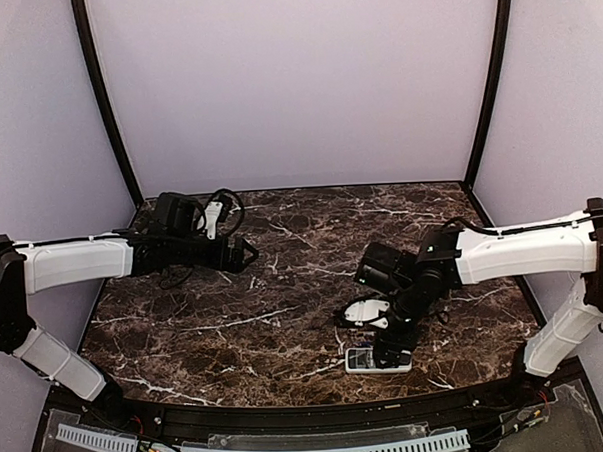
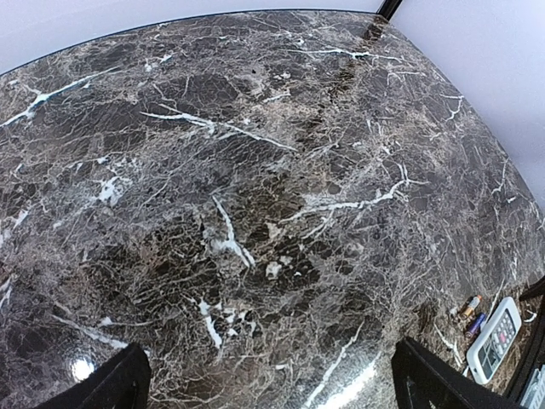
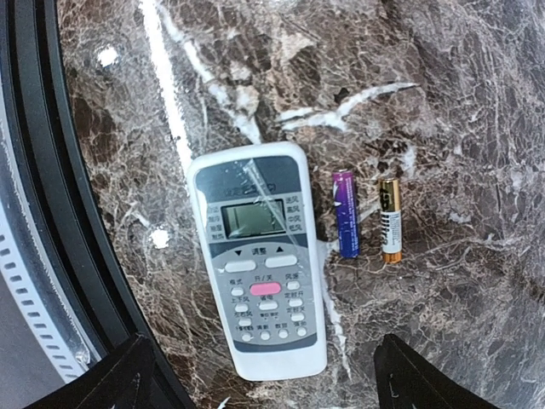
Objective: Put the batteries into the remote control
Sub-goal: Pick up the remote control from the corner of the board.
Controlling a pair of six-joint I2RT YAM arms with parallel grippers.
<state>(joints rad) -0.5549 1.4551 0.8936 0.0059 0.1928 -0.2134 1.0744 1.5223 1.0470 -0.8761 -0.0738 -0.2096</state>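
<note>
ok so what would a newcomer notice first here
The white remote control lies face up on the dark marble table near its front edge, with the right hand hovering open right above it. Two batteries lie side by side just beside the remote, not yet loaded. The left hand hangs open over marble at the far left.

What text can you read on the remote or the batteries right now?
Remote control button labels: small characters, too blurred to read.
Its display: faint marks, not readable.
Purple battery: print too small to read.
Gold-and-black battery: print too small to read.
A brand name above the display and Chinese labels on both sides of it are also visible.
</note>
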